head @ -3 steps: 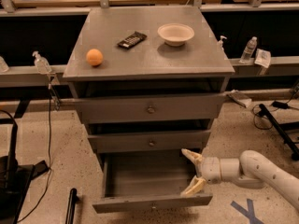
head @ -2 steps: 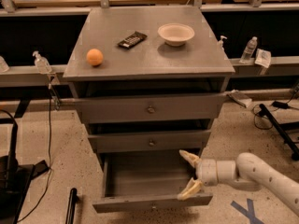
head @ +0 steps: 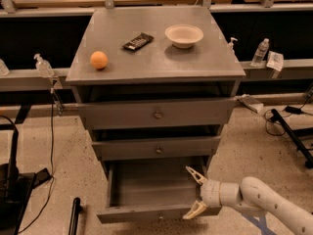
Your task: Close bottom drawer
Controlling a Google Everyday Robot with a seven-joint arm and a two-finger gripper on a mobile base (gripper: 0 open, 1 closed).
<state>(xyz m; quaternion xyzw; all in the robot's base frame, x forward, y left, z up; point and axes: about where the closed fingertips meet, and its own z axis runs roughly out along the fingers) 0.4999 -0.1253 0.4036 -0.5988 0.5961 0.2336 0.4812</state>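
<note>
The bottom drawer [head: 151,212] of the grey cabinet is pulled far out, and its shallow grey box [head: 151,185] shows empty. Its front edge sits near the bottom of the camera view. My gripper [head: 194,193] reaches in from the lower right on a white arm [head: 264,202]. It stands open, with its pale fingers [head: 194,173] spread over the right end of the drawer; the upper finger hangs over the box, the lower one lies at the front edge. Nothing is held between them.
The two upper drawers [head: 157,113] [head: 157,149] stick out slightly. On the cabinet top lie an orange [head: 99,60], a dark packet [head: 138,41] and a white bowl [head: 184,35]. Bottles stand on side rails [head: 262,52]. Black stands and cables lie on the floor at left [head: 14,180] and right [head: 291,131].
My gripper and arm have shifted slightly left, toward the drawer's right end. The drawer looks equally far out.
</note>
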